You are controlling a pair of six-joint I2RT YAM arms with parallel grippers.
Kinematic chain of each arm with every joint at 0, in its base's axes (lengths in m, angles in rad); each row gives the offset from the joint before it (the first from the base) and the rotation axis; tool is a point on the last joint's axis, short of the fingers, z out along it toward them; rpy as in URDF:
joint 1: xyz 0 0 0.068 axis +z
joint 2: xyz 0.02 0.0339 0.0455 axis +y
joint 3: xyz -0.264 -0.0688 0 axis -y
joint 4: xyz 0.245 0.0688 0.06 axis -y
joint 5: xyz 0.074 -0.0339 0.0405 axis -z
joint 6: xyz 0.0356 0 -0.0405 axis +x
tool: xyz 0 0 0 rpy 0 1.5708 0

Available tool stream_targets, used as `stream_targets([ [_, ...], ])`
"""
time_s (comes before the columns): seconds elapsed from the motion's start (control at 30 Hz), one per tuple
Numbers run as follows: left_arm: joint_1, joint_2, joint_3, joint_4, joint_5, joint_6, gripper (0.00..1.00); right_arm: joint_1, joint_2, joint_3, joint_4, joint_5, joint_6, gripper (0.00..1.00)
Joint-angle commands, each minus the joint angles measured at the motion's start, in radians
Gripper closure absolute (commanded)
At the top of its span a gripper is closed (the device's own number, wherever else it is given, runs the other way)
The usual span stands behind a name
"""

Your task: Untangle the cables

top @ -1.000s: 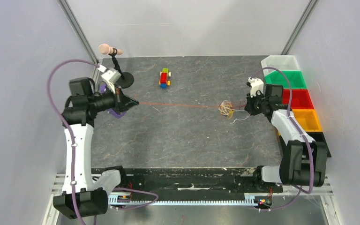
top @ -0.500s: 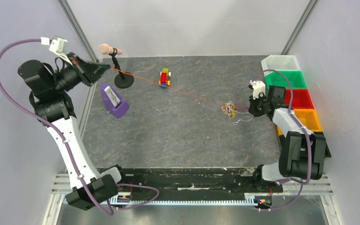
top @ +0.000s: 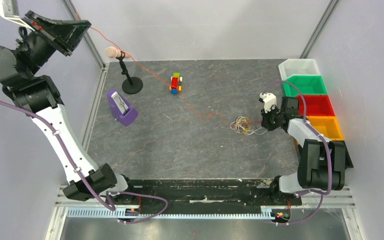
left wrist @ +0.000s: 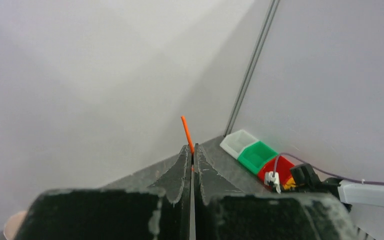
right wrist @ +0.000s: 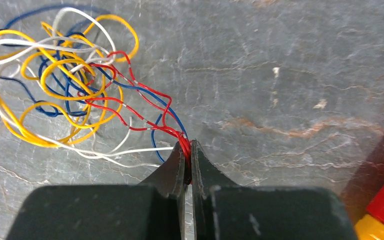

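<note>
Orange hair-thin wire sits pinched in your left claw, held high to draw it from the small bunch of thin coloured cables. This bunch lies just ahead of your right claw, which clamps its red strands as anchor.

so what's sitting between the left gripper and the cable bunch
Top view: one orange wire spans it from left gripper to the cables, passing the microphone and toy car.

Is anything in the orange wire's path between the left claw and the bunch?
Yes. The orange wire runs from the left claw close past the microphone and the toy car before reaching the cables; either might snag it.
</note>
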Motion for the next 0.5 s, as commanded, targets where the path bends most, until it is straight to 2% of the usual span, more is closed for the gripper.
stream_targets([
  [0.0, 0.009, 0.067, 0.156, 0.133, -0.065, -0.16, 0.98, 0.029, 0.031, -0.037, 0.024, 0.047, -0.051, 1.0],
  [0.07, -0.006, 0.086, 0.177, 0.149, -0.07, -0.196, 0.98, 0.029, 0.043, -0.029, 0.003, 0.005, -0.048, 0.98],
  [0.13, -0.045, 0.077, 0.126, 0.159, -0.058, -0.2, 0.98, 0.038, 0.032, -0.015, -0.024, -0.092, -0.031, 0.97],
  [0.23, -0.11, 0.027, 0.034, 0.113, -0.068, -0.11, 0.98, 0.099, -0.015, -0.002, -0.014, -0.176, 0.025, 0.97],
  [0.27, -0.14, 0.013, 0.021, 0.074, -0.075, -0.075, 0.98, 0.125, -0.028, 0.004, -0.015, -0.195, 0.041, 0.92],
  [0.33, -0.195, -0.005, -0.015, 0.025, -0.092, -0.023, 0.98, 0.196, -0.038, 0.038, -0.04, -0.233, 0.054, 0.59],
  [0.37, -0.224, -0.014, -0.032, 0.012, -0.096, -0.005, 0.98, 0.214, -0.039, 0.059, -0.057, -0.245, 0.069, 0.38],
  [0.4, -0.247, -0.023, -0.048, -0.007, -0.101, 0.015, 0.98, 0.22, -0.038, 0.091, -0.069, -0.263, 0.086, 0.25],
  [0.47, -0.283, -0.037, -0.069, -0.041, -0.112, 0.056, 0.98, 0.22, -0.043, 0.155, -0.097, -0.316, 0.109, 0.17],
])
